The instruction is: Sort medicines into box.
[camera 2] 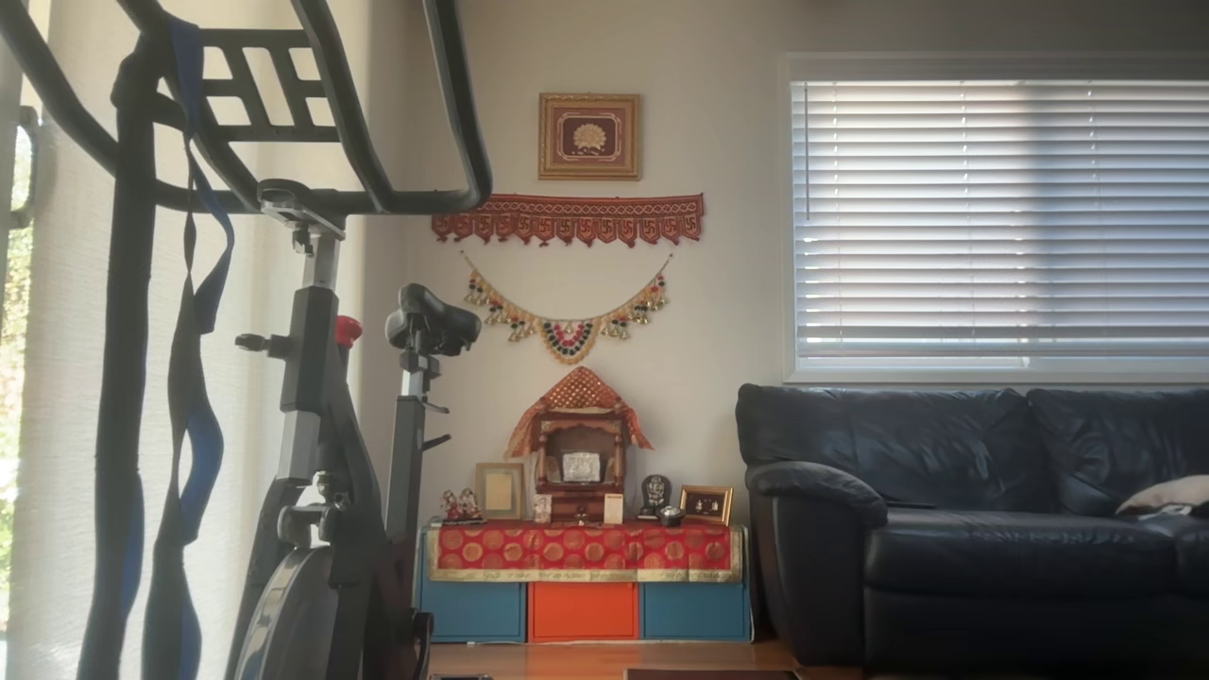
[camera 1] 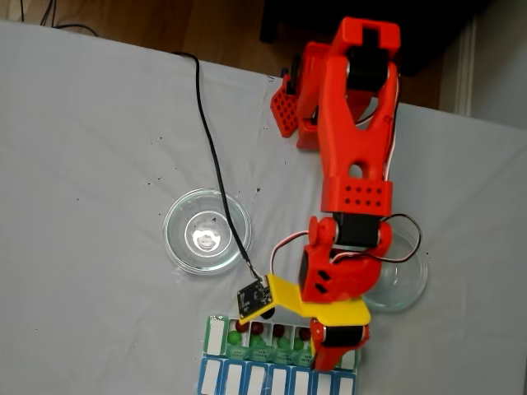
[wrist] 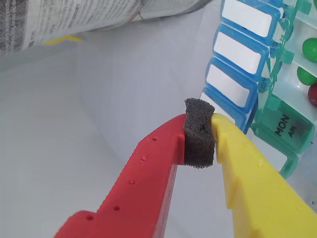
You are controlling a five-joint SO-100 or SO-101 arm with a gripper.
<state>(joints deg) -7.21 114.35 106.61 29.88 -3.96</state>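
Medicines (wrist: 310, 49), green and dark red, sit in the pill organiser (wrist: 290, 130) beside the pincer (wrist: 199, 141), whose jaws pinch only a foam pad (wrist: 198, 134).

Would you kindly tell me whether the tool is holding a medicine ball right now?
No; the tool is shut with just its dark foam pad between the fingers.

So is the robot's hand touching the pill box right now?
Cannot tell. In the wrist view the hand seems to overlap the pill box's near lids, with no table showing between. In the fixed view it overlaps the box's edge, hiding any gap.
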